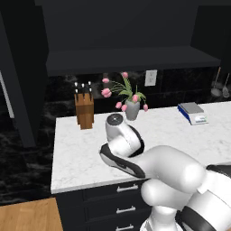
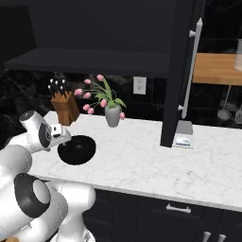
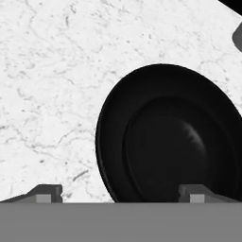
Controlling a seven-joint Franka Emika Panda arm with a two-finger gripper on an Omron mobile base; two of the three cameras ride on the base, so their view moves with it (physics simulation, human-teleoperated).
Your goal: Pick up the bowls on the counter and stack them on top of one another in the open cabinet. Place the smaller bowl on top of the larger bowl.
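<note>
The grey vase [image 2: 112, 116] holds pink flowers [image 2: 90, 100]. The black bowl [image 2: 76, 149] is round, shiny and has nothing inside, sitting on the white counter [image 2: 156, 163]. The gripper [image 3: 120, 193] hangs over it, fingers spread wide

No readable text, label, brand or number appears on anything.

arm pretty much covers the black bowl [image 1: 140, 145] from the left base cam; hand cam crops its right rim; claw [image 2: 60, 133] fingers too tiny to read
</note>
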